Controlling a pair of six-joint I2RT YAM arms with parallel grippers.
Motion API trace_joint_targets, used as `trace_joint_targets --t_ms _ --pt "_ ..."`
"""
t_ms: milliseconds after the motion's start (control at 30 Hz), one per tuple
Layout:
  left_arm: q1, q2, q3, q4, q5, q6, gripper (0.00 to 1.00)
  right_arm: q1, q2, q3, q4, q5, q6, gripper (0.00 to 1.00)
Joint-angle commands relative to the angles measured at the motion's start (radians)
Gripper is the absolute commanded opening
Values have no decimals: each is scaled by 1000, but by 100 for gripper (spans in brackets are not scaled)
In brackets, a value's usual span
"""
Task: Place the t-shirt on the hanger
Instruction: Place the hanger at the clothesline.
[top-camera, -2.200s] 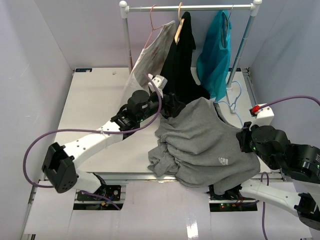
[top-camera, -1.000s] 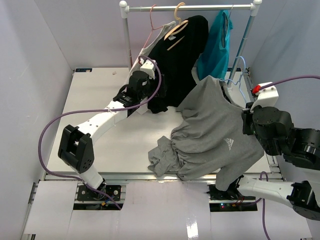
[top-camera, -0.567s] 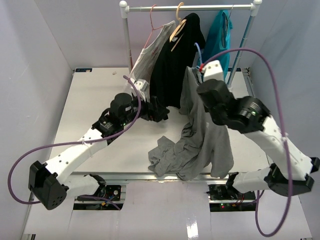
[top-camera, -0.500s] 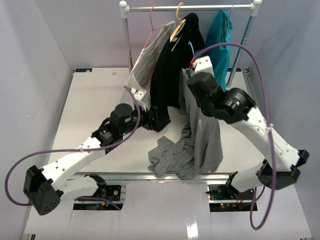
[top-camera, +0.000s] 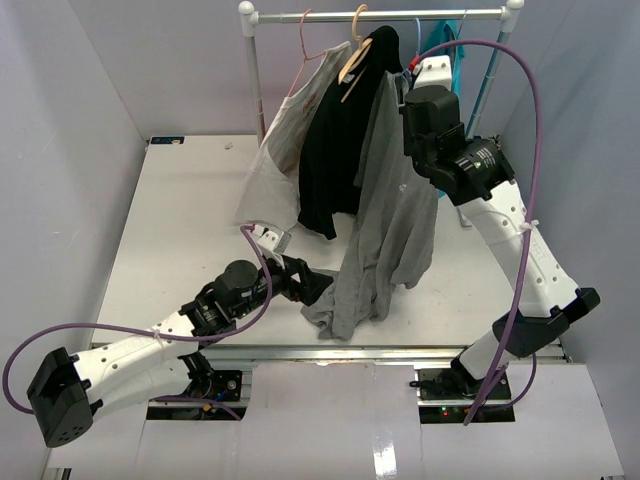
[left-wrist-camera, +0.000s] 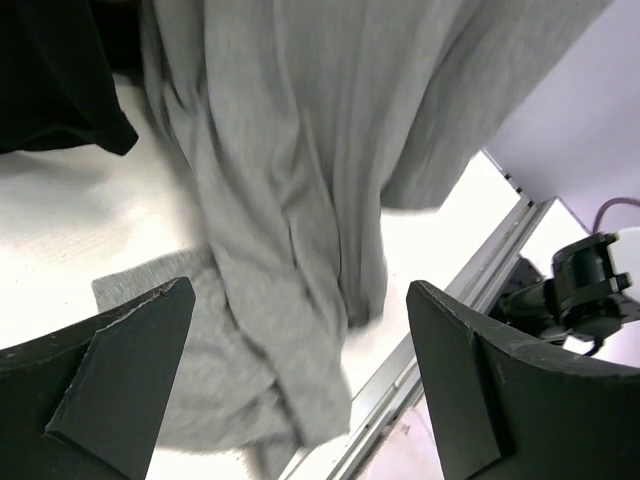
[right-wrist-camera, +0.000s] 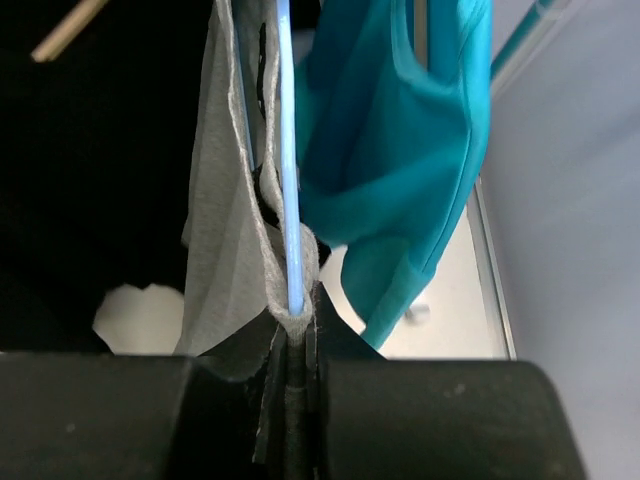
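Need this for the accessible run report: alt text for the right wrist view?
The right gripper is shut on a fold of the grey t-shirt, with the wire of the light-blue hanger running straight up from the pinch. A black garment fills the left of the view and a teal garment hangs at the right, with white table below it.

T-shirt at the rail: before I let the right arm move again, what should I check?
1. Right pincer shut on the hanger wire and t-shirt fabric: ok.
2. Left pincer open, holding nothing: ok.
3. Hanger hook over the rail: cannot tell.
4. T-shirt clear of the table: not ok, its lower end lies bunched there.
5. Both shoulders seated on the hanger: cannot tell.
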Motion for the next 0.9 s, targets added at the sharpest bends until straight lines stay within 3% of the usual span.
trace_joint_targets --t_ms 0,133,333,867 --pt "-4 -10 -1 69 -18 38 98 -35 0 124 236 -24 -90 8" --pt "-4 -49 -8 54 -66 51 98 -81 57 197 258 -14 -128 8" --pt "-4 -117 -52 86 -73 48 98 -134 71 129 358 -29 -120 8" --pt "-5 -13 -60 132 -44 22 98 -173 224 156 475 -73 -131 8"
